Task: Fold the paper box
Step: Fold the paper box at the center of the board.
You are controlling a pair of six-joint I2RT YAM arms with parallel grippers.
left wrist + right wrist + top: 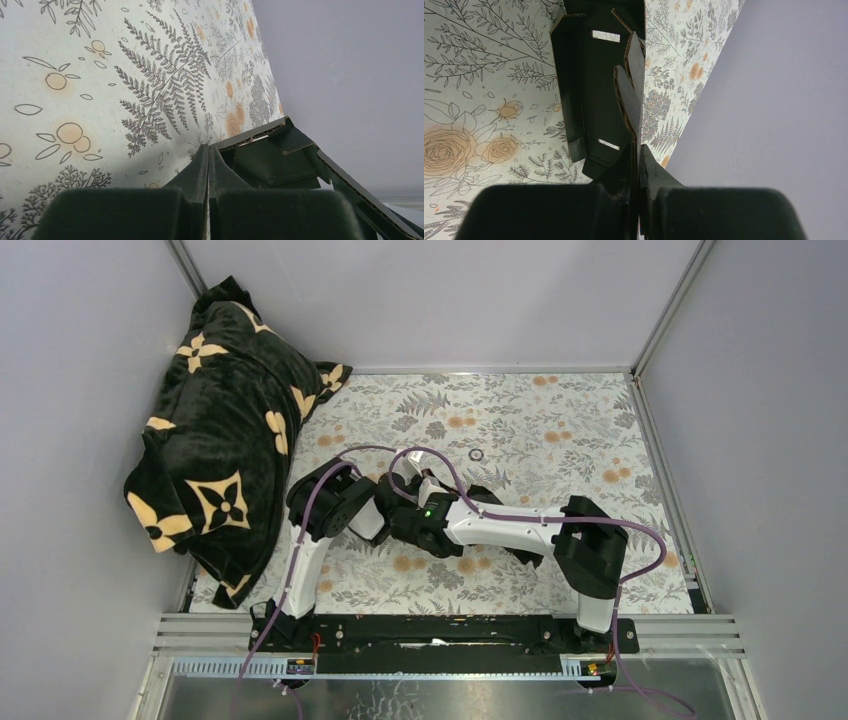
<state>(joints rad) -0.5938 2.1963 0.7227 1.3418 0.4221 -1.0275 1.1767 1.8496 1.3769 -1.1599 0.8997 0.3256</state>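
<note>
Paper box (pixel 589 95) rests on the biggest thing we see, the leaf-and-flower table cover (pixel 560 430), near its middle where both arms meet. Next in size is the black plush blanket (pixel 225 450) with cream flowers, heaped at the far left corner, well apart from the box. The left arm (pixel 306 570) and right arm (pixel 500 525) both reach inward, the right one lying across the table toward the left. The paper box is half formed: a shallow black tray of corrugated card with one long wall folded up, two slots through which the cover shows, and one flap standing on edge. We see the right gripper (pixel 638 150) closed tight on the lower end of that flap. The left gripper (pixel 208 152) has its fingers pressed together with nothing between them. Its tips are just beside the box's near corner, and we cannot tell whether they touch it. Smallest, a thin ring (pixel 476 454) lies on the cover beyond the grippers.
</note>
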